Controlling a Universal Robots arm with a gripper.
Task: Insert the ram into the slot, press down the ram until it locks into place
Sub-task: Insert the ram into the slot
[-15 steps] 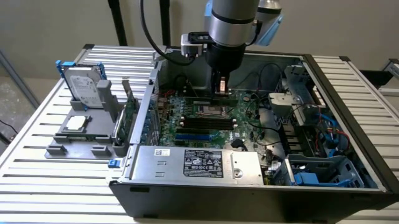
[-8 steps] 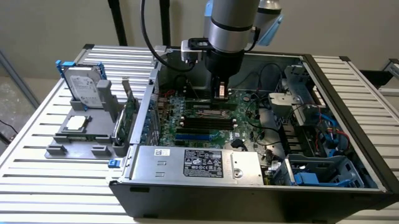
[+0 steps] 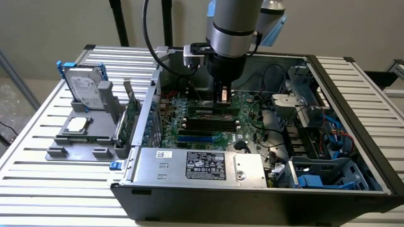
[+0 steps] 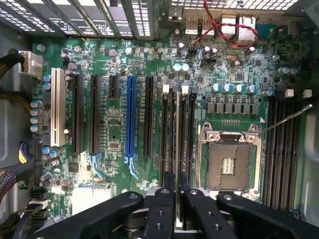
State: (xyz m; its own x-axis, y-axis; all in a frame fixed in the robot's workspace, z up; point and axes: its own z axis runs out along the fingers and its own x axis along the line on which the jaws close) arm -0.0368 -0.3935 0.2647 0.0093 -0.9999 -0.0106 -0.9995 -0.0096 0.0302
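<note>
Slatted metal table (image 3: 31, 179), open PC case (image 3: 252, 203) on it. Gripper (image 4: 178, 185) pinched narrow on the ram (image 4: 178, 134), held edge-on along the slot (image 4: 172, 149), at 12 o'clock from the silver power supply (image 3: 196, 165) in the exterior view. Ram lined up; cannot tell if seated, and lock-in looks not yet done.

A plain beige wall (image 3: 50, 23) stands at the back. Two thin black poles (image 3: 118, 21) go up in front of it. The silver metal surface with long slats (image 3: 38, 179) looks bright. A pale speckled floor (image 3: 9, 101) lies at the exterior view's left.
</note>
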